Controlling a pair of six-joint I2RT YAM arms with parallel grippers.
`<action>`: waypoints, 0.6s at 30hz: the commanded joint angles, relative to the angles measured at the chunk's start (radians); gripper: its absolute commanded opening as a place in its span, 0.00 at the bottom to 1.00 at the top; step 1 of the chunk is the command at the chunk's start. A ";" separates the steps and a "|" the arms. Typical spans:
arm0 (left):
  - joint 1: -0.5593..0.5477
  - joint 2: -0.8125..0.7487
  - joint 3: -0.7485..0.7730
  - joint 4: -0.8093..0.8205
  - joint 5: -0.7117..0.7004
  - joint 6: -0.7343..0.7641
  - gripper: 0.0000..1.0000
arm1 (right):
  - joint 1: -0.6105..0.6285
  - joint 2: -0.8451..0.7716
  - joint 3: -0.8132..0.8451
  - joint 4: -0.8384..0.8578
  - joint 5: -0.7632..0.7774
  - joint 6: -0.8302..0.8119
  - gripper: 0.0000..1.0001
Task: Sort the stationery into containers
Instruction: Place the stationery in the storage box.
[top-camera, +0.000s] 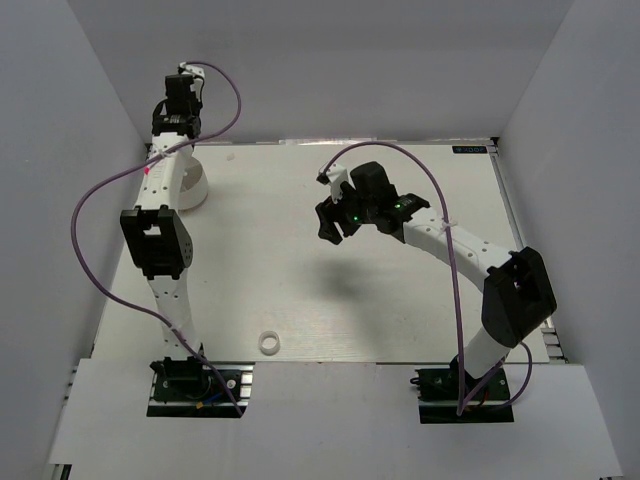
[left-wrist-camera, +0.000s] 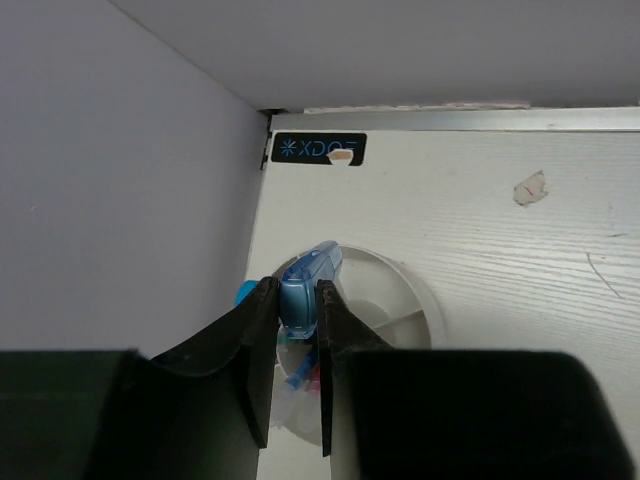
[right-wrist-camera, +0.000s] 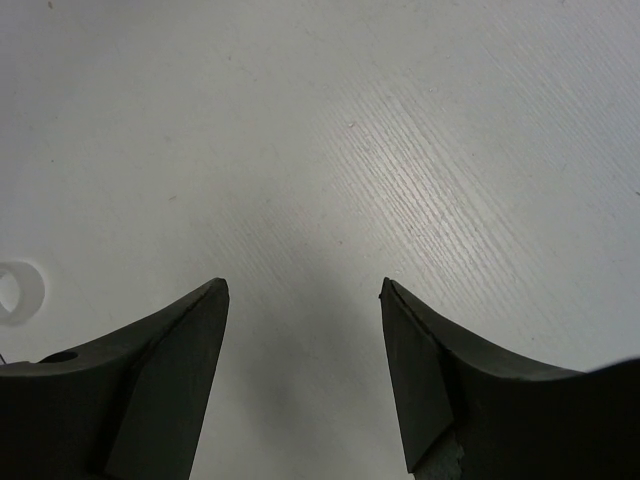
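left gripper (left-wrist-camera: 296, 300) pinching blue tube (left-wrist-camera: 308, 272) | tub (left-wrist-camera: 425, 300) looks straight below, tube's length pointing away from fingers | right gripper (right-wrist-camera: 303, 290) wide, empty

A short white round tub (top-camera: 193, 188) stands at 10 o'clock on the table (top-camera: 300, 290), with blue and pink pieces inside. A translucent blue tube (left-wrist-camera: 305, 290) hangs over its rim, pinched by the left gripper (left-wrist-camera: 298, 305). A small white tape ring (top-camera: 268, 343) lies flat at 7 o'clock.

White table (top-camera: 262, 232), black XDOF label (left-wrist-camera: 318, 149)
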 joint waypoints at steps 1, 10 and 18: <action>0.022 0.002 0.057 -0.025 -0.004 0.009 0.00 | -0.001 -0.007 0.011 0.009 -0.021 0.008 0.68; 0.041 0.022 0.054 -0.079 0.062 -0.019 0.00 | -0.004 0.002 0.006 0.002 -0.035 0.015 0.67; 0.041 0.031 0.048 -0.111 0.087 -0.037 0.00 | -0.004 0.016 0.019 -0.007 -0.043 0.018 0.66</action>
